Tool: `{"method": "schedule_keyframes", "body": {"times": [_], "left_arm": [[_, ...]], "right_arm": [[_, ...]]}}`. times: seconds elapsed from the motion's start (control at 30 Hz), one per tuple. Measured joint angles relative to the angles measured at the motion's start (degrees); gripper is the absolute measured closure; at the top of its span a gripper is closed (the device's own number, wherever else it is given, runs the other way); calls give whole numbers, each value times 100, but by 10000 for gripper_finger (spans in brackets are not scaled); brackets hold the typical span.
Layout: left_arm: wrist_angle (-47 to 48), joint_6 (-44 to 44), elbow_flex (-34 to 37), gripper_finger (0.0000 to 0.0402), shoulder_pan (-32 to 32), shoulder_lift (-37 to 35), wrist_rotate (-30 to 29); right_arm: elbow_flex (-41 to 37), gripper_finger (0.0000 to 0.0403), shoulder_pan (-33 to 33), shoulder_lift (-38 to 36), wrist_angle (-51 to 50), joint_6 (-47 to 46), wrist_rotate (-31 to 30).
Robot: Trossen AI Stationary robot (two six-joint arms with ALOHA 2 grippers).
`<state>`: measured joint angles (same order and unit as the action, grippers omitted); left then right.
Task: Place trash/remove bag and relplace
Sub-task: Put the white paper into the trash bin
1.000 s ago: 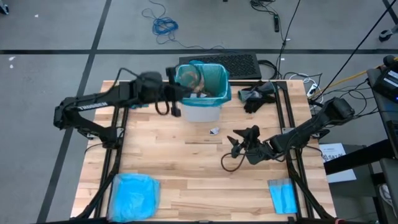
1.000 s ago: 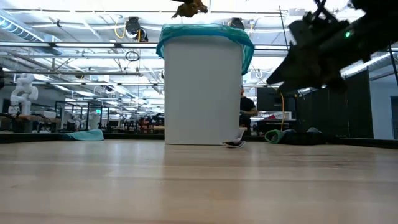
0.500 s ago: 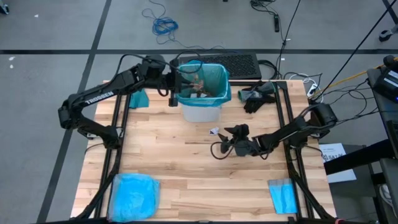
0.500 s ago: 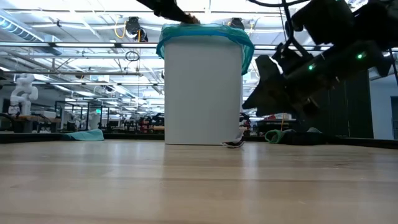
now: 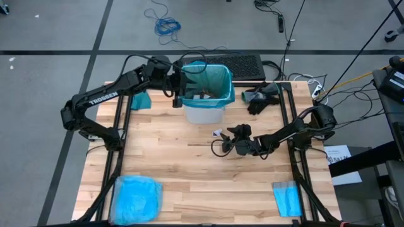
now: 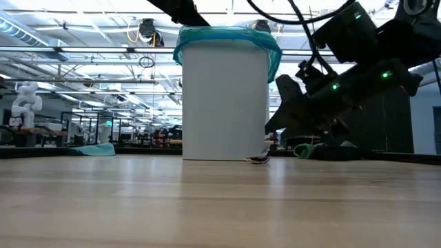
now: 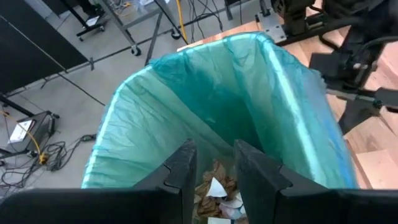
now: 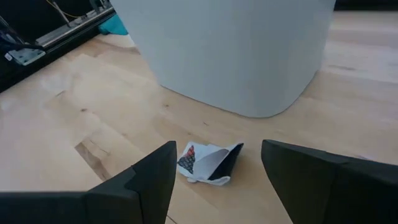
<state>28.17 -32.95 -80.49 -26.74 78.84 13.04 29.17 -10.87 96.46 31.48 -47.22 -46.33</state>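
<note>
A white bin point(image 5: 203, 112) lined with the teal bag point(image 7: 249, 93) stands at the table's far middle, with trash point(image 7: 214, 186) of brown wads and white scraps at its bottom. My left gripper point(image 7: 211, 165) hovers over the bin's left rim, open, with nothing between its fingers. One small white wrapper scrap point(image 8: 208, 163) lies flat on the wood just in front of the bin. My right gripper point(image 8: 217, 180) is low over the table, open wide, with its fingertips still short of the scrap and not touching it.
A pale blue plastic bag point(image 5: 136, 197) lies at the near left corner, and a folded blue sheet point(image 5: 287, 198) at the near right. A teal cloth point(image 5: 142, 99) sits left of the bin, dark gear point(image 5: 260, 98) to its right.
My left gripper has swung toward the far edge to above the bin's rim; the brown wad it carried above the bin no longer shows there. My right gripper has moved down and toward the table's left, up to the scrap in front of the bin.
</note>
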Motion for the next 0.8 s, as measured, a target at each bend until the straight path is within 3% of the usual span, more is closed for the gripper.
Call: {"method": "schedule_keyframes", "body": {"times": [0.47, 0.57, 0.73, 0.8], "left_arm": [[210, 158, 0, 297, 763, -675, -5], [365, 335, 2, 297, 980, -872, -5], [862, 597, 0, 297, 1290, -1225, -4], [1116, 763, 1, 297, 1390, -1357, -4]], "right_arm": [[0, 184, 568, 832, 861, -212, 631], [0, 223, 568, 963, 907, -300, 628], [0, 362, 483, 974, 956, -156, 608], [5, 390, 462, 973, 1188, 67, 600]]}}
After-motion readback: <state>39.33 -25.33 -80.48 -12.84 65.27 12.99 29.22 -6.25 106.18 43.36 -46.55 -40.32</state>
